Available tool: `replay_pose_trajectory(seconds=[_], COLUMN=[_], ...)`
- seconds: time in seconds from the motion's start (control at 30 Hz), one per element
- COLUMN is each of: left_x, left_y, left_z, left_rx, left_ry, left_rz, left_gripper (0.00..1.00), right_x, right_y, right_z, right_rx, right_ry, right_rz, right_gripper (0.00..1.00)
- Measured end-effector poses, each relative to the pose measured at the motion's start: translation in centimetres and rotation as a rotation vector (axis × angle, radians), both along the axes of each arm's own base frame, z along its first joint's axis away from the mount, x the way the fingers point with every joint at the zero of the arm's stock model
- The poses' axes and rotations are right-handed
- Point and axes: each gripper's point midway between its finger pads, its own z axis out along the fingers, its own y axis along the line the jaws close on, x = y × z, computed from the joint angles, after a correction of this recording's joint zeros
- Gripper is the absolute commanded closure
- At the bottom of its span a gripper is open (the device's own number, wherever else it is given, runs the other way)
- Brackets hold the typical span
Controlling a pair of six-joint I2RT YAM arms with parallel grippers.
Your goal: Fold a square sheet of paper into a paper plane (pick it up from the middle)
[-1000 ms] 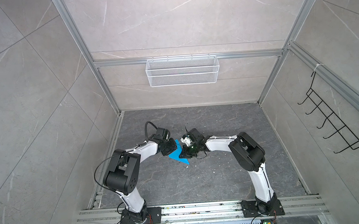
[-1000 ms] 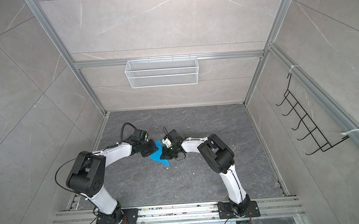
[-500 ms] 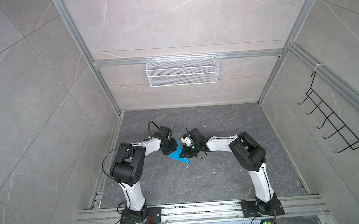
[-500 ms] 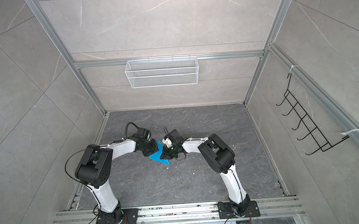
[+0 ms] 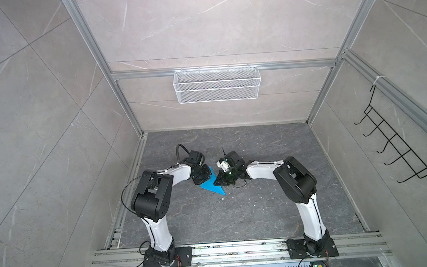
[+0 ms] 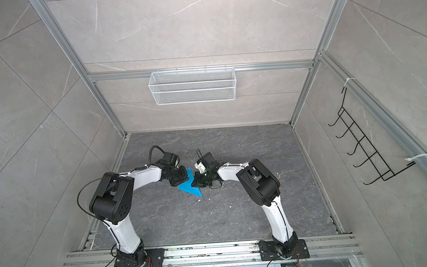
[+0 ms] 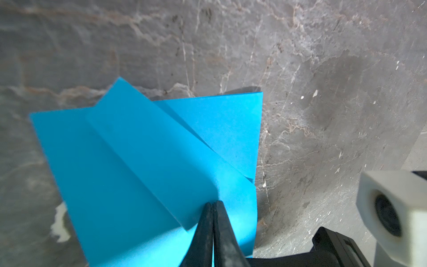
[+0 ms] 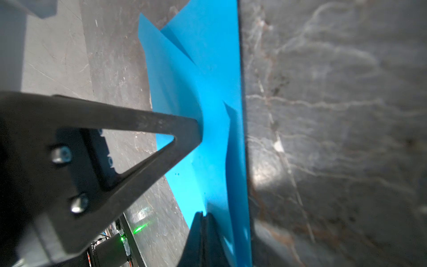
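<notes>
Half-folded blue paper plane (image 5: pixel 210 186) lying on dark marbled table (image 5: pixel 237 214), between both arms. Left gripper (image 7: pixel 213 204) jaws together, tips pressed on centre flap, likely pinning crease flat. Right gripper (image 8: pixel 202 215) likewise closed, tips at plane's edge; pinching or just pressing, cannot tell.

Paper plane (image 7: pixel 147 161) is showing as thin matt blue paper, smooth, with sharp creases. Surface (image 7: pixel 323 69) under the plane is reading as dark grey veined stone, faintly glossy and flecked white. Jaws of the left gripper (image 7: pixel 212 205) at the plane are looking like matt black plastic, lightly scuffed. Wire basket (image 5: pixel 217 88) beyond the plane is appearing as white-coated metal mesh.
</notes>
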Motion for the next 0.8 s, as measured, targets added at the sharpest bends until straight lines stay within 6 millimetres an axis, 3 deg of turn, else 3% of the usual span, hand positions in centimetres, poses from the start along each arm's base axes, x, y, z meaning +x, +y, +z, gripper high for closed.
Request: replay_pose_trajectory(seconds=[0.33, 0.8], left_x=[0.0, -0.2], left_y=[0.2, 0.3], left_z=[0.0, 0.0], left_rx=[0.022, 0.030], left_ry=[0.001, 0.012], left_rz=[0.005, 0.002], left_gripper=[0.90, 0.90], right_x=[-1.3, -6.7], right_y=[-1.0, -6.2], right_z=[-0.6, -0.7], right_rx=[-0.020, -0.060], right_ry=[0.000, 0.023], right_rz=[0.035, 0.037], right_gripper=[0.94, 0.94])
